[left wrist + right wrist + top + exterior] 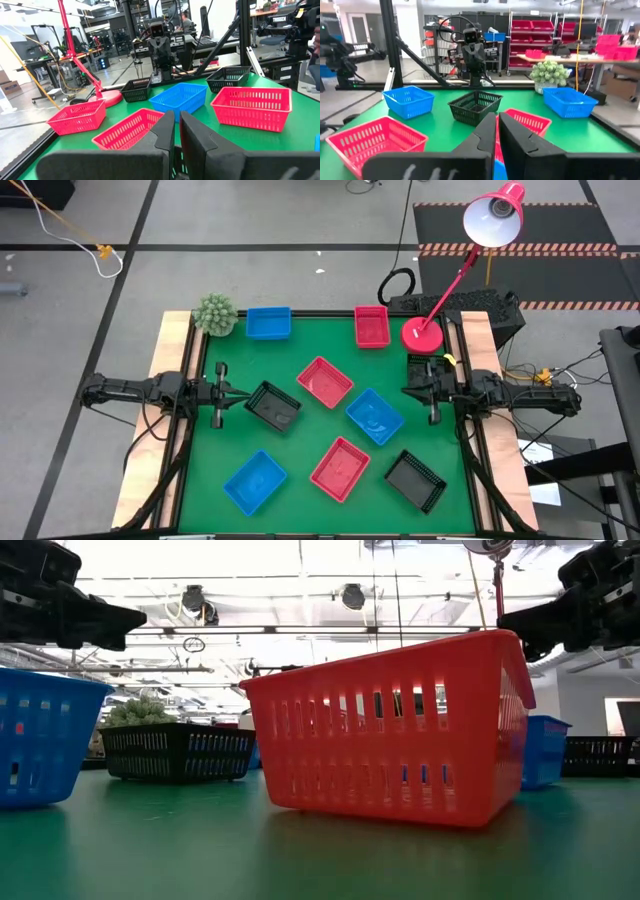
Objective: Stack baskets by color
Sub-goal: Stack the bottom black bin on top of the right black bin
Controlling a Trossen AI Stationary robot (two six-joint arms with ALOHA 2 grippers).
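Observation:
Several baskets sit apart on their bottoms on the green mat (pixel 300 440). Blue ones: far edge (pixel 268 323), centre right (pixel 374 416), near left (pixel 255 481). Red ones: far edge (pixel 371 326), centre (pixel 324 382), near middle (pixel 340 468). Black ones: left of centre (pixel 273 406), near right (pixel 415 480), right edge by the lamp base (pixel 425 367). My left gripper (pixel 232 395) stays level above the mat's left edge, shut and holding nothing (pixel 176 131). My right gripper (pixel 410 390) stays level above the right edge, shut and holding nothing (pixel 497 130).
A green fuzzy plant ball (pixel 214 313) stands at the far left corner. A red lamp base (pixel 422 335) stands at the far right, its arm slanting up to the head (pixel 494 218). Wooden strips (pixel 165 410) border the mat on both sides.

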